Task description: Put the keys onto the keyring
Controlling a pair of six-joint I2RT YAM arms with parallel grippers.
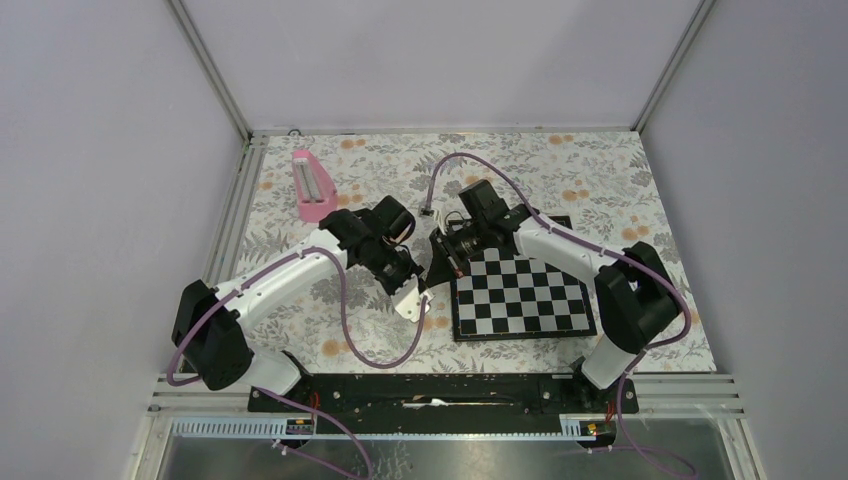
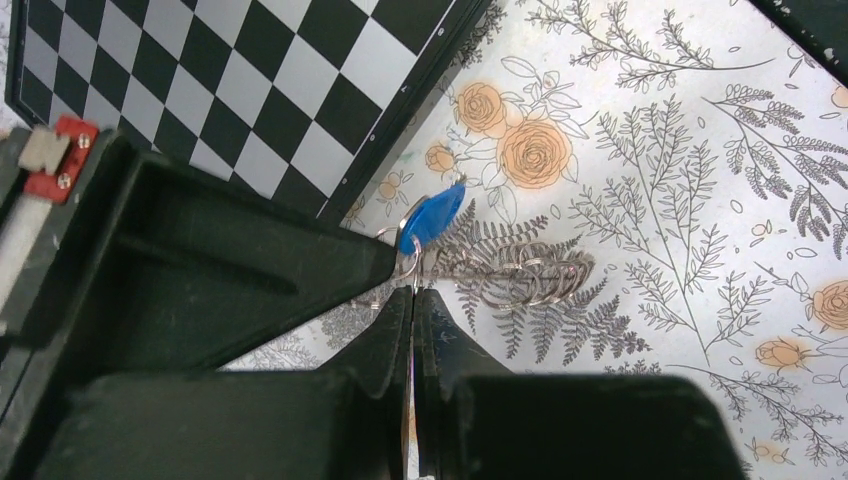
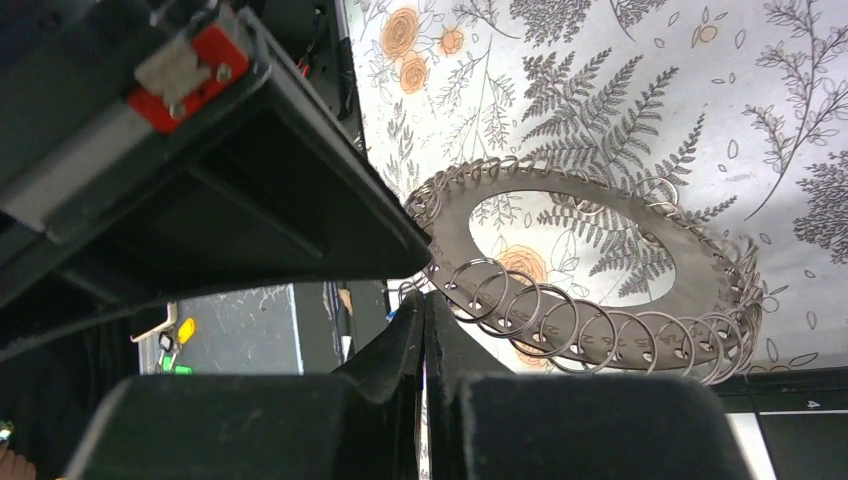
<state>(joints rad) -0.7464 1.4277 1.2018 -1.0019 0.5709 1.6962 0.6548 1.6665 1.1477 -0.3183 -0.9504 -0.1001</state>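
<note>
The keyring [image 3: 590, 262], a flat dark-grey ring hung with several small wire rings, is held off the floral table. My right gripper [image 3: 425, 297] is shut on its near edge. In the left wrist view the keyring [image 2: 520, 272] shows edge-on. The blue-headed key [image 2: 432, 218] sits just above my left gripper [image 2: 413, 290], which is shut on a thin wire ring at the key's head; the blade is hidden. In the top view, the left gripper [image 1: 416, 287] and the right gripper [image 1: 441, 256] meet tip to tip at the chessboard's left edge.
The chessboard [image 1: 520, 292] lies under the right arm, its corner just beside the grippers [image 2: 250, 110]. A pink box [image 1: 314, 186] lies at the back left. A purple cable [image 1: 470, 160] loops above the right wrist. Walls close in on three sides.
</note>
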